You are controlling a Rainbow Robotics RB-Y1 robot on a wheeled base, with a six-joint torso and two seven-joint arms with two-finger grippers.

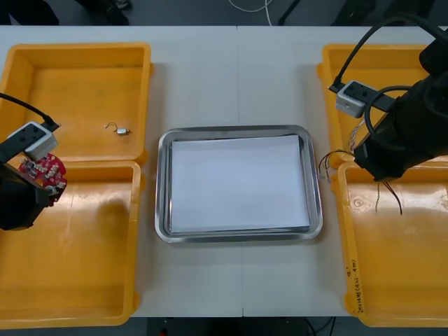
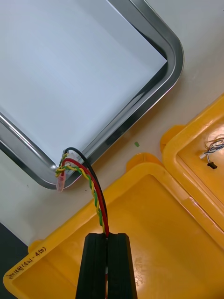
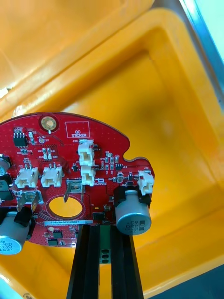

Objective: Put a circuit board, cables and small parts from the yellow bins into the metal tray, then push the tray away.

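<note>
Near left bin (image 1: 84, 280): at 8 o'clock from the tray on my front feed, with a bare floor.
Near right bin (image 1: 406, 280): at 4 o'clock from the tray, with a label along its near left wall.
Left end effector (image 3: 105, 233): at 9 o'clock from the tray, over the wall where the two left bins meet. Its fingers are clamped on the edge of the circuit board, with only a narrow gap between them.
Circuit board (image 3: 70, 154): round and red, held up off the bin floor. Its component side, with white plugs and grey capacitors, faces my left wrist camera.
Right end effector (image 2: 107, 238): at 3 o'clock from the tray, above the near right bin's far left corner. Its fingers are pressed nearly together on the red and yellow cable.
Red and yellow cable (image 2: 95, 191): it runs from the fingers towards the tray. Its plug end shows against the tray's corner rim, and I cannot tell whether it touches.
Metal tray (image 1: 162, 182): in the middle of the desk (image 1: 238, 77), lined white inside.
Far left bin (image 1: 84, 84): at 10 o'clock from the tray, holding one small metal part (image 1: 123, 131) near its right wall.
Far right bin (image 1: 371, 59): at 2 o'clock from the tray, with thin loose cables (image 2: 212, 149) lying inside.
</note>
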